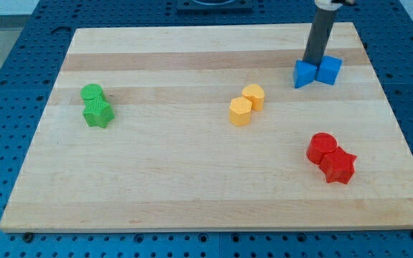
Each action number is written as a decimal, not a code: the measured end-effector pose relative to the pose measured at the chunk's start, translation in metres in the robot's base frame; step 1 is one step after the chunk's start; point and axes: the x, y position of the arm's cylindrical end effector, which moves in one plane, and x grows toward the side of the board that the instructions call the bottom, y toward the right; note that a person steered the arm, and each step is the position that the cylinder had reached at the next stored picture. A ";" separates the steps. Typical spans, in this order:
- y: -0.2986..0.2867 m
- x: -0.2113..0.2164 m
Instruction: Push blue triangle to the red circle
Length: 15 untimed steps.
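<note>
- Tool tip (313, 62): bare rod, nothing to open or clench, grasping nothing; it rests at the top edge of the blue pair, right at the seam between them.
- Blue triangle (303, 74): just below the tool and slightly to the view's left, touching or nearly so. Blue cube (329, 69) sits just right of the tool, against the triangle.
- Red circle (322, 145): well below the tool, slightly right; red star (338, 167) touches it on its lower right.
- Key relation: tool, triangle and circle are close to one line down the view, so a downward push with a slight rightward bias looks right.
- Risk: tool at the seam may drag the cube along.
- Tabletop (192, 193): orange and green pairs lie far to the tool's left, out of the path.
</note>
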 end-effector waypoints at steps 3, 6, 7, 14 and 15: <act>-0.001 -0.010; -0.004 0.011; -0.007 0.011; -0.041 0.052; -0.041 0.070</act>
